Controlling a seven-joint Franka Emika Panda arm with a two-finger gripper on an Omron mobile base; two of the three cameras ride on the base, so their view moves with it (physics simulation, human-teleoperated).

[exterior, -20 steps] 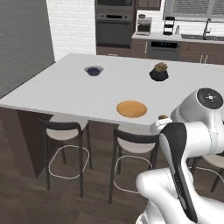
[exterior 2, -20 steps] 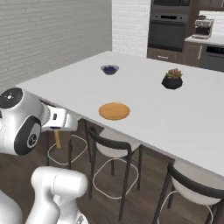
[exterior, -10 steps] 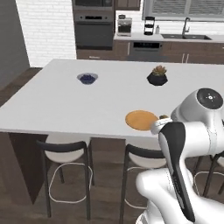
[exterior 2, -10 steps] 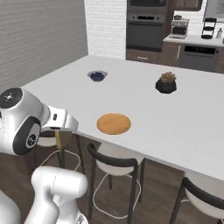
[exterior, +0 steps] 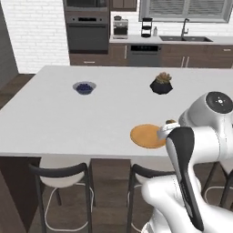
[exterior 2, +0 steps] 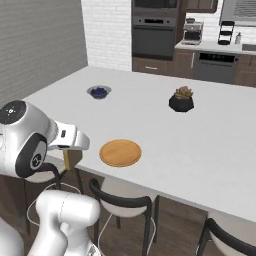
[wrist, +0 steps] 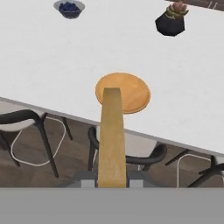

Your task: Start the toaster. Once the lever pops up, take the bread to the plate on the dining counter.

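the dining surface (wrist: 52, 57) spreads wide and white ahead of the arm. on it, near the front edge, lies the plate (wrist: 123, 92). the pincer (wrist: 112, 180) is pinching the bread (wrist: 112, 135) edge-on, short of that edge; the slice's long axis points straight at the plate, so the move looks forward and down.

White brick wall (exterior: 36, 32), wall oven (exterior: 87, 32), window (exterior: 184, 8), stools (exterior: 63, 182).
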